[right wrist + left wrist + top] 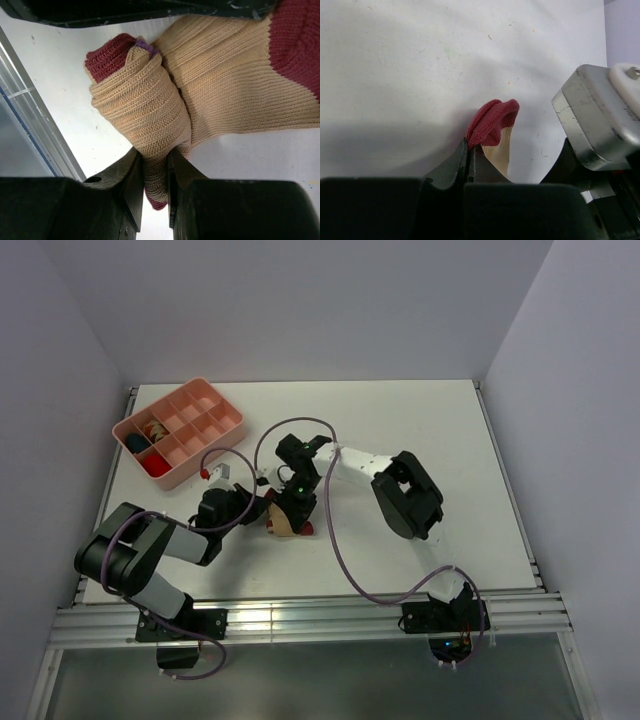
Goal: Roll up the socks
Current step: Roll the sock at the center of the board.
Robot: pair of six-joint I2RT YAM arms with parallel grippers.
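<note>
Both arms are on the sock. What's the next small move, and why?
Probably the right gripper should turn the roll one more wrap onto the flat stretch of the tan sock while the left gripper holds. The right jaws clamp the roll's end, the left jaws pinch the sock by its red end, and much fabric lies unrolled.

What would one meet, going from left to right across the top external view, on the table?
The pink plastic compartment tray → left claw → tan knit sock with dark red toe → black elbow joint of the right arm.
</note>
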